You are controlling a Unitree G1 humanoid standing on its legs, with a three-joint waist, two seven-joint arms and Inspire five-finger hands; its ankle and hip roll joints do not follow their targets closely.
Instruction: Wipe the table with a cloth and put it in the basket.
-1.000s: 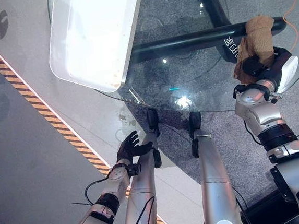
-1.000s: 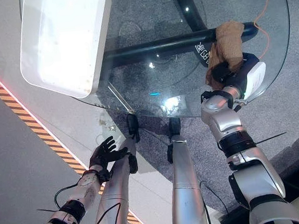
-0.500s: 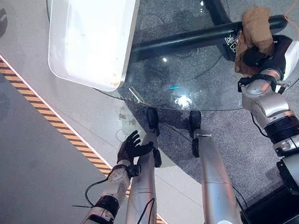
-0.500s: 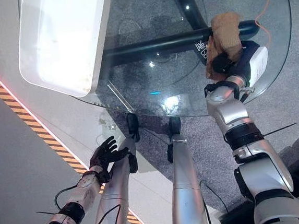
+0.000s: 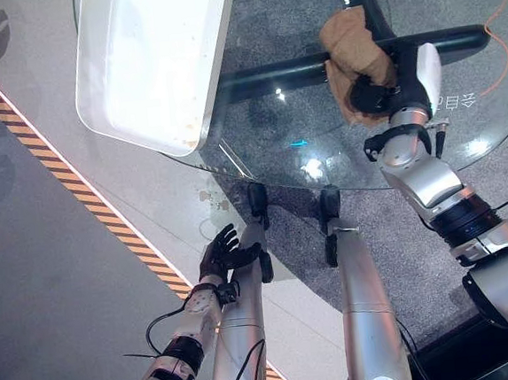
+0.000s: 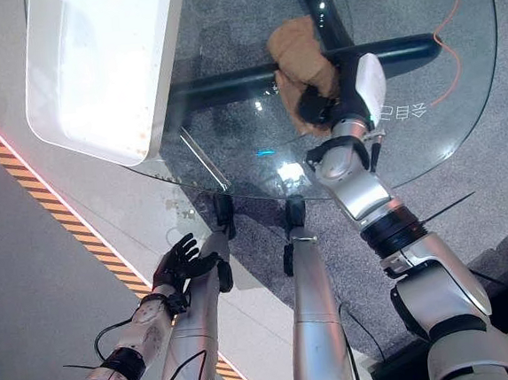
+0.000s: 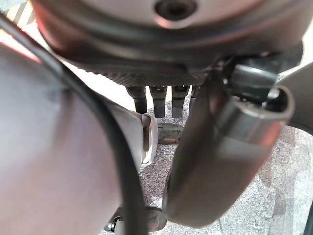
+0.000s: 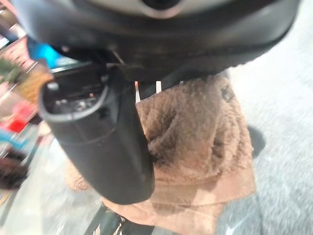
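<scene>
The cloth (image 5: pixel 351 50), one brown wad, has slid leftward across the far middle of the glass table (image 5: pixel 489 125), so wiping looks under way. The right hand (image 5: pixel 379 97) clutches it, fingers curled into its folds. One white basket (image 5: pixel 149 61) waits far left, well apart. The left hand (image 5: pixel 219 253) hangs low, fingers loosely spread, empty.

The cloth (image 5: pixel 351 50) was tan-brown; the basket (image 5: pixel 155 61) white; the table (image 5: pixel 292 115) clear glass on a black base. The floor (image 5: pixel 58 287) was grey — crossed by an orange-and-black striped line (image 5: pixel 86 198).
</scene>
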